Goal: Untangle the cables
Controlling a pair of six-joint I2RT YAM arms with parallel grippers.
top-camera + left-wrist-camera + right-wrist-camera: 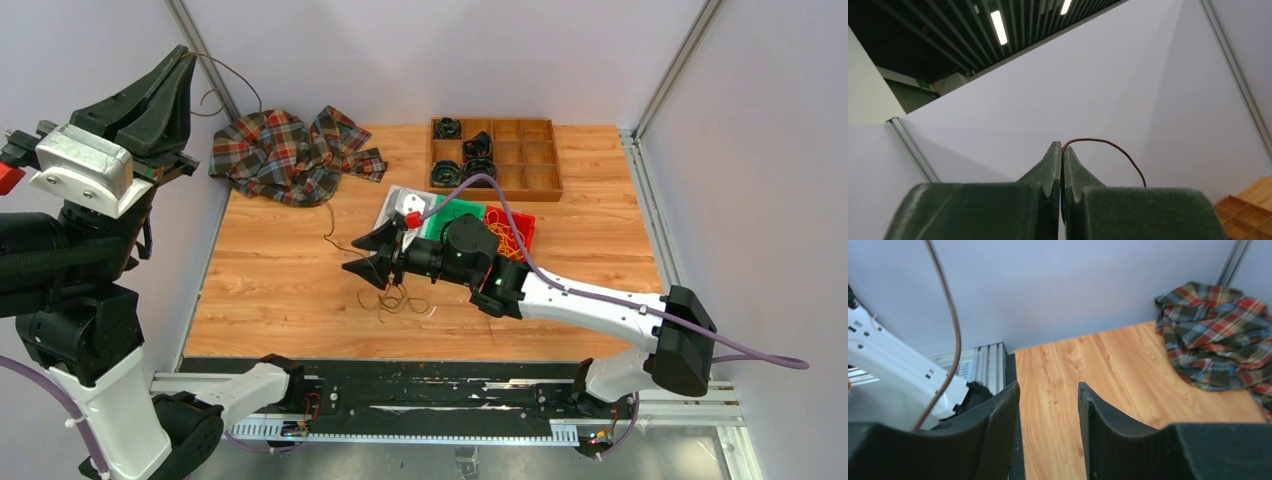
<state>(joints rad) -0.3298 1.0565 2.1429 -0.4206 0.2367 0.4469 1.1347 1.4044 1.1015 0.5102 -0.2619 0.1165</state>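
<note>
Now my left fingers (1052, 167), up high at the far left, are pressed together on a thin brown wire cable (1108, 145). My right fingers (998, 425) stand spread and empty well above the small tangle of thin cables (393, 298) lying mid-way across the wooden table (270, 290).

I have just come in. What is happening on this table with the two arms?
Two robot arms are working on a small clump of cables that lies on the wooden table. The left gripper is shut on one thin brown strand and holds it high beside the table's left edge. The strand appears to run down toward the clump. The right gripper hangs well above the clump with its jaws open, holding nothing. The clump looks tangled.
</note>
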